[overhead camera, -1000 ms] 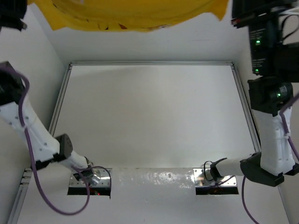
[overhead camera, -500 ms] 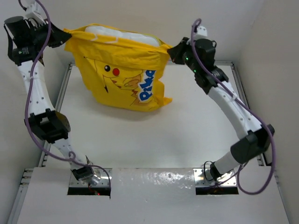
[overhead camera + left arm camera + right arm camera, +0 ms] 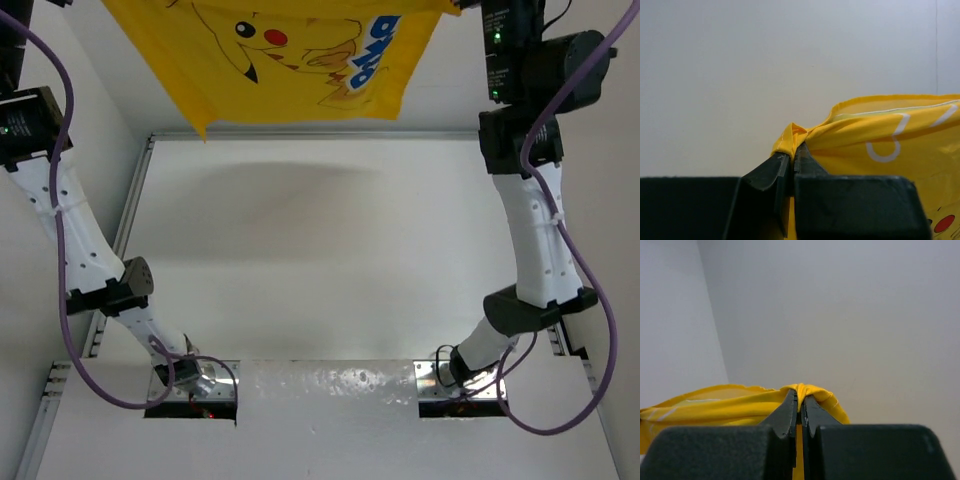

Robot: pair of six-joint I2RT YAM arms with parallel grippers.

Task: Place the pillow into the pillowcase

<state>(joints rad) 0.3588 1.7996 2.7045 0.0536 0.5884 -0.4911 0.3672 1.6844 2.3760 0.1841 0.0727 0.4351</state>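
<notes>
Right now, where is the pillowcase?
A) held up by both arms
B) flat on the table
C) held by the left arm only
A: the pillowcase hangs above the table, its corners pinched in the left fingers and the right fingers.

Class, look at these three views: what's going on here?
Two robot arms hold the yellow pillowcase stretched between them, high above the table. The left fingers are shut on one top corner and the right fingers on the other, so the Pikachu print hangs facing the overhead camera. The pillow is not visible in any view, so whether it is inside cannot be told.
</notes>
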